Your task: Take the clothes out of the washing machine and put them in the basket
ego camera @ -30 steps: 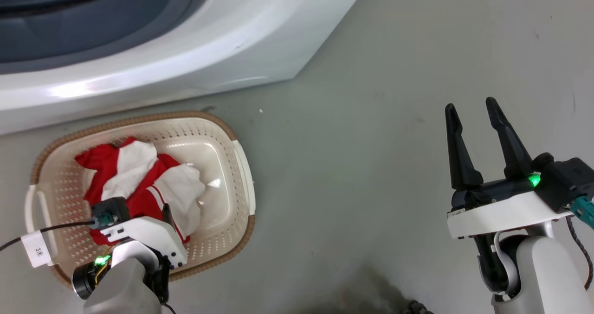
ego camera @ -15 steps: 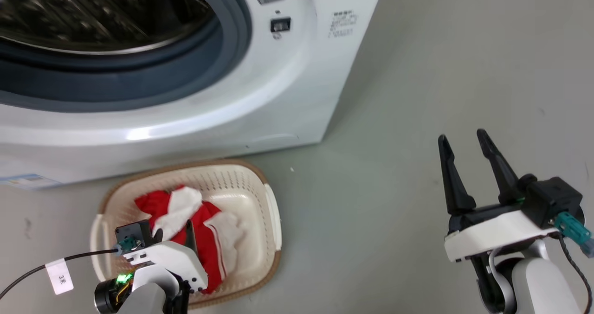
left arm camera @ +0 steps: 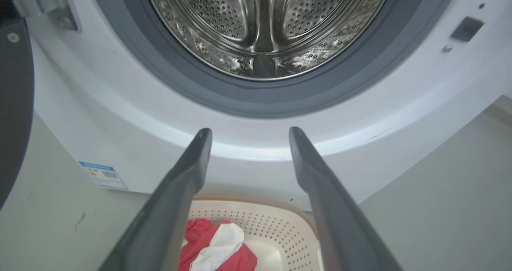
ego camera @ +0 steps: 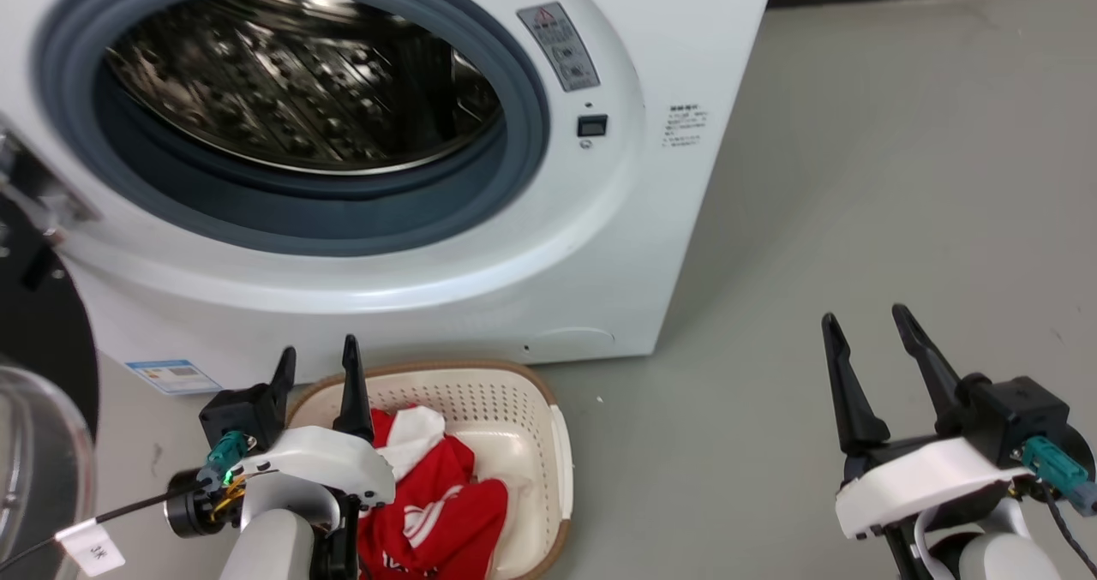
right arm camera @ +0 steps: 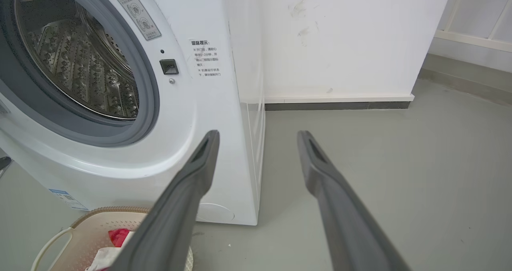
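Note:
The washing machine point(ego camera: 531, 289) stands with its porthole uncovered, and what I see of the drum point(ego camera: 300, 83) is bare perforated steel. On the floor in front of it sits the cream basket point(ego camera: 514, 404), holding red and white clothes point(ego camera: 437, 503). My left gripper point(ego camera: 319, 347) is open and holds nothing. It hovers over the basket's left rim, fingers pointing at the machine. In the left wrist view the left gripper point(left arm camera: 250, 131) frames the porthole's lower rim, with the basket point(left arm camera: 280, 227) and clothes point(left arm camera: 216, 247) below. My right gripper point(ego camera: 864, 314) is open over bare floor to the right.
The black-framed glass door point(ego camera: 34, 443) hangs swung out at the far left, close beside my left arm. Grey floor point(ego camera: 857, 177) stretches right of the machine to a white wall point(right arm camera: 340, 43) with a dark skirting strip. A cable with a paper tag point(ego camera: 90, 550) trails from my left wrist.
The head camera has tilted up, bringing the porthole into view. My left gripper has lifted out of the basket and turned toward the machine, leaving the red and white garment behind. The right gripper stays open.

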